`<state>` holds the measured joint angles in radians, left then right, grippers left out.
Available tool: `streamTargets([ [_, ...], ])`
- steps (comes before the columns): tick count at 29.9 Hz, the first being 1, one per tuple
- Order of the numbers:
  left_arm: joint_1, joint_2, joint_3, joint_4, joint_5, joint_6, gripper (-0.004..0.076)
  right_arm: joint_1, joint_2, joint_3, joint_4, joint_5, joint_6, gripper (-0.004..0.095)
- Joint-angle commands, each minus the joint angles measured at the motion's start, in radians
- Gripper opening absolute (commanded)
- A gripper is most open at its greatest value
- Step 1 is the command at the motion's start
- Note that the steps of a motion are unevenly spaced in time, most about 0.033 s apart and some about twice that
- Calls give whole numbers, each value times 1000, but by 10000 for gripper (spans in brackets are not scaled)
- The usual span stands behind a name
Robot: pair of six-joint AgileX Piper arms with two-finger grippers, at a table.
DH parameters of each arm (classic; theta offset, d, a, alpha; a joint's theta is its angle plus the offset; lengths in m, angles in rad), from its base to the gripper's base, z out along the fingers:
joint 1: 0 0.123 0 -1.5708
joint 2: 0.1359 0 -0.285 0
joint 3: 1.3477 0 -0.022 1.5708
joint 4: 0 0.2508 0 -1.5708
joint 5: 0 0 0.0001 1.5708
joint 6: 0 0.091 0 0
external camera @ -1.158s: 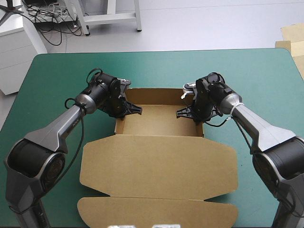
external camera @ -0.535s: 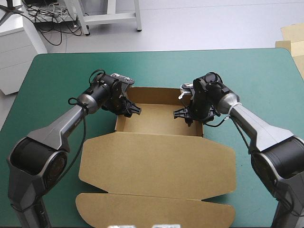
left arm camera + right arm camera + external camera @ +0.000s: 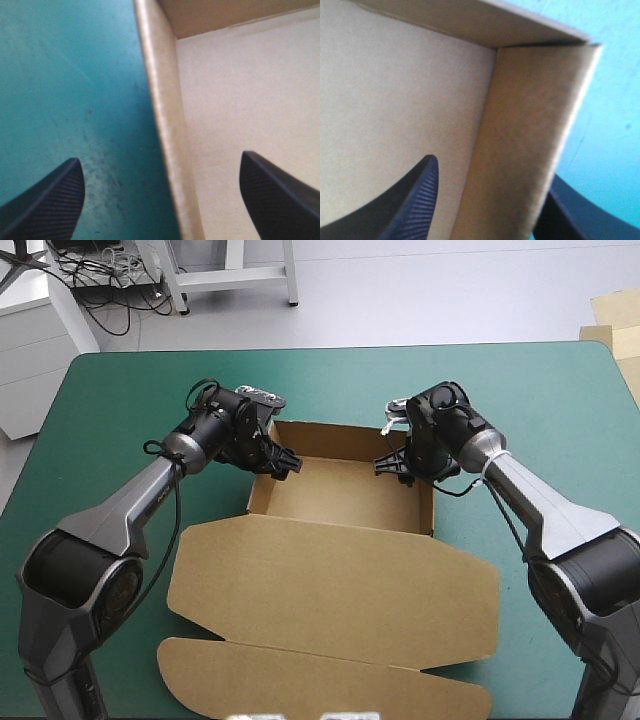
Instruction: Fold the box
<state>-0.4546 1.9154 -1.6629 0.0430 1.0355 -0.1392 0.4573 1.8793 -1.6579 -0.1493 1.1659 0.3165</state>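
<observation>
Box (image 3: 340,490) sits mid-table on the teal-green cover (image 3: 120,390). It is an open tray with the walls up and the lid (image 3: 330,590) lying flat.

Left gripper (image 3: 278,460): at the tray's 9 o'clock end, astride the left side wall (image 3: 165,125). Fingers (image 3: 55,200) are wide apart, one over the cover outside and one over the tray floor inside, and neither touches the board.

Right gripper (image 3: 392,468): at the 3 o'clock end, astride the right side wall (image 3: 520,140) near its far corner. The fingers are apart but closer in than the left's. The inner finger is just beside the wall and the outer one is partly hidden behind it, and no clamp can be seen.

Why placed so (judgement): one gripper straddles each side wall, so either can close on its wall to press the tucked board home or to steady the tray. The lid is left flat, so the tray interior is open to both arms.

Orientation:
- The tray opens upward, and its long axis runs 9–3, turned a shade clockwise so the 3 o'clock end sits slightly nearer the robot.
- The lid points to 6 o'clock, with its tuck flap (image 3: 320,690) at the near edge.
- The whole sheet runs 12–6, with the tray at the 12 end.
</observation>
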Motion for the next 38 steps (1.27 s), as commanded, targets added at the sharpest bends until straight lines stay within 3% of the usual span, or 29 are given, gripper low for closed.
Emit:
streamTargets([
  [1,-7,-56,-87,2,39,-6,601,0,-51,-97,-84,61,3,491],
  [10,-7,-56,-217,28,176,0,601,0,-88,-226,-98,90,-9,490],
  [12,-7,-56,-269,73,244,33,601,0,-111,-246,-101,90,-78,490],
  [14,-7,-69,-307,131,249,68,601,0,-145,-257,-114,90,-170,490],
  [17,-7,-111,-334,211,249,70,580,0,-215,-262,-161,90,-176,490],
  [20,-7,-149,-341,242,249,68,510,0,-286,-262,-192,90,-158,490],
  [23,-7,-194,-341,240,249,68,373,0,-359,-262,-188,90,-120,489],
  [27,-7,-248,-341,147,249,123,-8,0,-421,-262,-188,90,-68,490],
  [31,-7,-312,-340,72,249,173,-10,0,-441,-262,-175,90,-14,490],
  [38,-7,-478,-340,72,249,173,-10,0,-387,-259,-31,90,9,490],
])
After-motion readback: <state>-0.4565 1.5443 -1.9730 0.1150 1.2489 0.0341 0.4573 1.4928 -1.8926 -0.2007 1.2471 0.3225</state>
